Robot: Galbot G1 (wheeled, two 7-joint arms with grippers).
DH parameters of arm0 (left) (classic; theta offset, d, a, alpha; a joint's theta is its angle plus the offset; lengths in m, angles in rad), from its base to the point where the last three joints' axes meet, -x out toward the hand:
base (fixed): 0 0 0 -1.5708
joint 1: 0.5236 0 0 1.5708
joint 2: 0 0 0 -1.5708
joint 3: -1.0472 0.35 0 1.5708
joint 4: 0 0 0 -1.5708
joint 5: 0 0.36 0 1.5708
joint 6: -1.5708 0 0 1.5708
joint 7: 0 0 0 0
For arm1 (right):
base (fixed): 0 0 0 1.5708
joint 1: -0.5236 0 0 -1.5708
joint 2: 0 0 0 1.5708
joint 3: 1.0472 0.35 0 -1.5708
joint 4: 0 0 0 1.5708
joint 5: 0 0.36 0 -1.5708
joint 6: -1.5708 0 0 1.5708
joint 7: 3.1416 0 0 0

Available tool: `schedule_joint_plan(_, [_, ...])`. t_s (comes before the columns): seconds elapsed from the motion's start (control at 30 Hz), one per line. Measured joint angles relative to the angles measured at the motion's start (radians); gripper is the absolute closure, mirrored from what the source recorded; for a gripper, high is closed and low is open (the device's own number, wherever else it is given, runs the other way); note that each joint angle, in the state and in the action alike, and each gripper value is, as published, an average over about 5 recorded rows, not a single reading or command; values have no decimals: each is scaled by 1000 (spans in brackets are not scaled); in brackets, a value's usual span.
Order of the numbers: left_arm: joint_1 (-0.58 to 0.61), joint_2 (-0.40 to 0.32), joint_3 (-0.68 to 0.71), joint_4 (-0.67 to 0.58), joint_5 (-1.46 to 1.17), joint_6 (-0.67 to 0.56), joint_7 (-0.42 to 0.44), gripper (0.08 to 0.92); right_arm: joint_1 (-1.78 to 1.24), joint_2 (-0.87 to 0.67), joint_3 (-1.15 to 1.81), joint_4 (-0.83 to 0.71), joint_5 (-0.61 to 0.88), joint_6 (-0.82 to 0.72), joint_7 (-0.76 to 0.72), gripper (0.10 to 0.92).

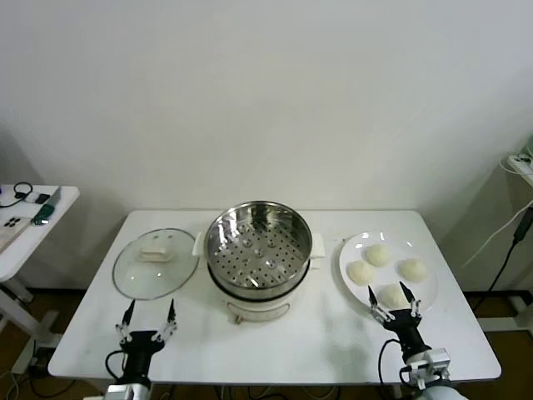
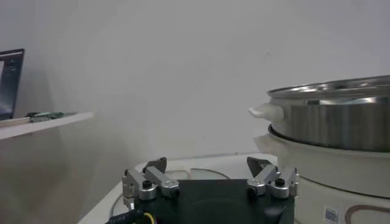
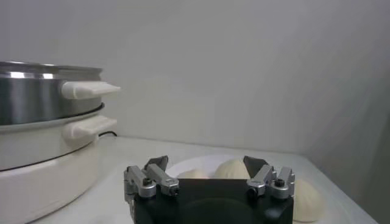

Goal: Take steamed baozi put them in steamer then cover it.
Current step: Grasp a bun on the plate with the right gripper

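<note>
I am holding both arms low at the near edge of the white table point(image 1: 275, 337), with the steamer point(image 1: 258, 250) sitting between them at the table's middle, its shiny perforated basket uncovered and standing empty on the white pot base point(image 1: 260, 307).

My right gripper point(image 1: 394, 300) is hovering at the near rim of the white plate point(image 1: 348, 250) on my right, its fingers point(image 1: 405, 293) spread wide apart and gripping nothing. The tips are framing the nearest of the four steamed baozi point(image 1: 386, 267), which are lying together on that plate just beside the steamer. From the right wrist view, the same gripper point(image 3: 207, 163) is pointing over the plate, with the pale buns point(image 3: 231, 168) showing just beyond its parted fingers and the steamer's side handle point(image 3: 88, 89) jutting out off to one side.

My left gripper point(image 1: 149, 317) is waiting on my left, near the front edge of the clear glass lid point(image 1: 156, 262), which is lying flat on the table beside the steamer with its white handle point(image 1: 155, 252) up. Its fingers point(image 1: 171, 312) are also standing fully apart, holding nothing and touching nothing. In the left wrist view that gripper point(image 2: 210, 163) is facing the lid's rim point(image 2: 201, 173), with the steamer's steel wall point(image 2: 341, 125) rising close by.

A small side table point(image 1: 33, 218) with a few gadgets is standing at far left.
</note>
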Motion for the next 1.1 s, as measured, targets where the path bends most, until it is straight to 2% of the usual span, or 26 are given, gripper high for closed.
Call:
schedule_joint_plan(0.27, [0,0,1,-5,8,0,-1,177,72,-145,-10,13,-24,-144,-87,203])
schedule_joint_plan(0.57, [12,11,10,-20,18,1,0,177,262,-439,-128,-65,-71,-300,-327,203])
schedule_joint_plan(0.83, [18,16,18,-18,25,3,1,177,625,-613,-429,-230,-155,-318,-588,203])
schedule_joint_plan(1.1, [15,22,13,-13,18,6,-8,177,1076,-639,-849,-472,-248,-265,-800,203])
